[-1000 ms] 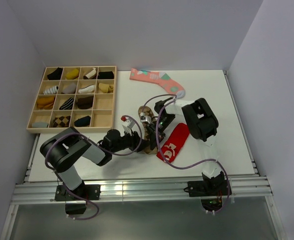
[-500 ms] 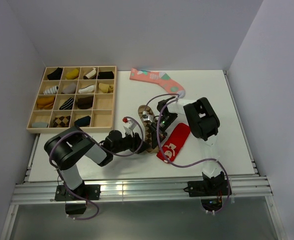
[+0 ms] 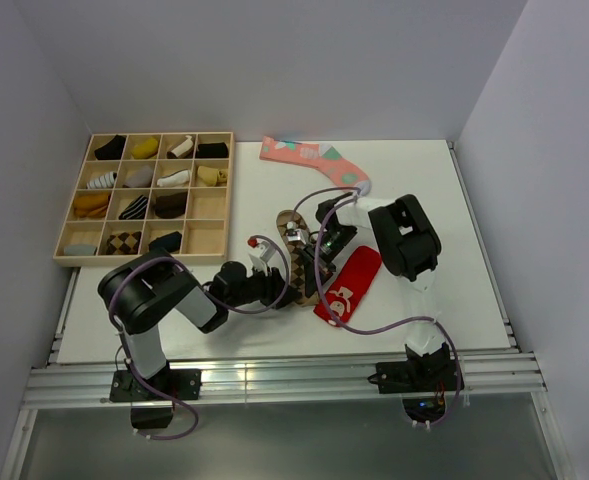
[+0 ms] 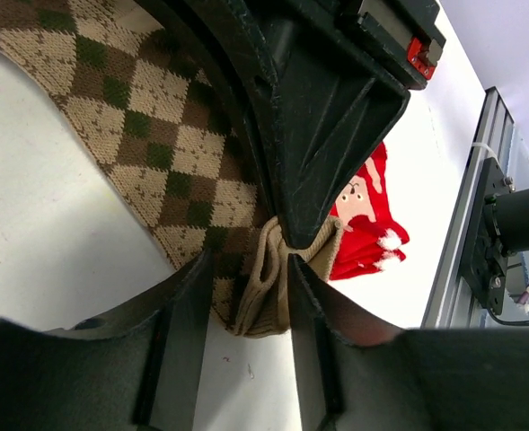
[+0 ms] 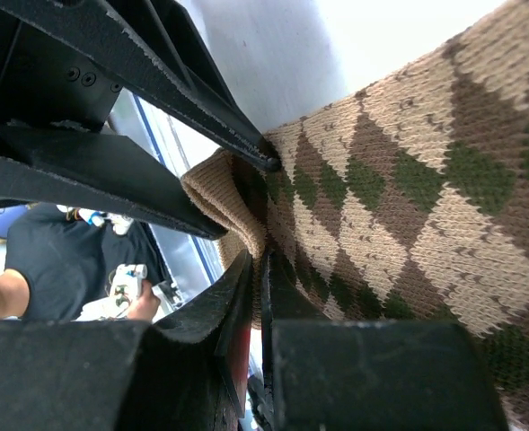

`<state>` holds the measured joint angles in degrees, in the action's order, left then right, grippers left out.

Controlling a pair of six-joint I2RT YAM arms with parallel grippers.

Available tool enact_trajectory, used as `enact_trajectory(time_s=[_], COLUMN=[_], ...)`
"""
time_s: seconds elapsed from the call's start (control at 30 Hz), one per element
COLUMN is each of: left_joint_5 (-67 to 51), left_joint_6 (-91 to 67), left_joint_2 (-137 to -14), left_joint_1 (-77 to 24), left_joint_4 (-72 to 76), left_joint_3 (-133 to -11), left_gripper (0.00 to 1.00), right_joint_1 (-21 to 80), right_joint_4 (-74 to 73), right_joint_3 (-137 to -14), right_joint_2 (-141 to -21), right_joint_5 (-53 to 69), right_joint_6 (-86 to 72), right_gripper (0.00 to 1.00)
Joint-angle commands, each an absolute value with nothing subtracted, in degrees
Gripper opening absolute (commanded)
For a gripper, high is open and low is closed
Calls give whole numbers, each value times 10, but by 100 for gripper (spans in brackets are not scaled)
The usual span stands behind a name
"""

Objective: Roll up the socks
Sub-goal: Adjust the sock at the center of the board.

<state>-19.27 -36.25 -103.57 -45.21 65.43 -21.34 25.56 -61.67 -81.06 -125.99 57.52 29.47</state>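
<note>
The brown-and-tan argyle sock [image 3: 290, 228] lies flat at the table's middle, its tan cuff end toward me. My left gripper [image 3: 286, 293] comes in low from the left. In the left wrist view its fingers [image 4: 183, 332] are open on either side of the bunched cuff [image 4: 266, 301]. My right gripper [image 3: 311, 268] reaches down from the right and is shut on the sock's edge at the same end [image 5: 257, 260]. Its black finger [image 4: 318, 117] meets the cuff just ahead of my left fingers. The argyle knit [image 5: 408, 189] fills the right wrist view.
A red sock with a white figure [image 3: 346, 285] lies just right of the argyle sock. A pink sock with teal patches [image 3: 309, 157] lies at the back. A wooden compartment tray [image 3: 229, 190] with rolled socks stands at the left. A metal rail [image 3: 274, 380] runs along the near edge.
My left arm's elbow has shifted right and its gripper has settled at the sock's near end. My right gripper has drawn back a little along the sock.
</note>
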Motion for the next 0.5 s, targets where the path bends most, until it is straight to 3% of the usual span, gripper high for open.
enact_trajectory(time_s=[0.0,0.27,0.47], left_joint_5=[-207,-191,-175], left_joint_6=[-361,-358,-374], left_joint_2=[-1043,-1020,-1010], left_joint_1=[-456,-471,-487], left_joint_4=[673,605,517], left_joint_3=[-228,-236,-263], left_gripper=[43,34,14], right_joint_1=[248,245,246], right_joint_4=[-623,-611,-591], right_joint_3=[-817,-823,-824], right_joint_2=[-1259,-1254,-1244], right_joint_5=[584,570,542], right_joint_6=[297,285,274], right_gripper=[5,5,8])
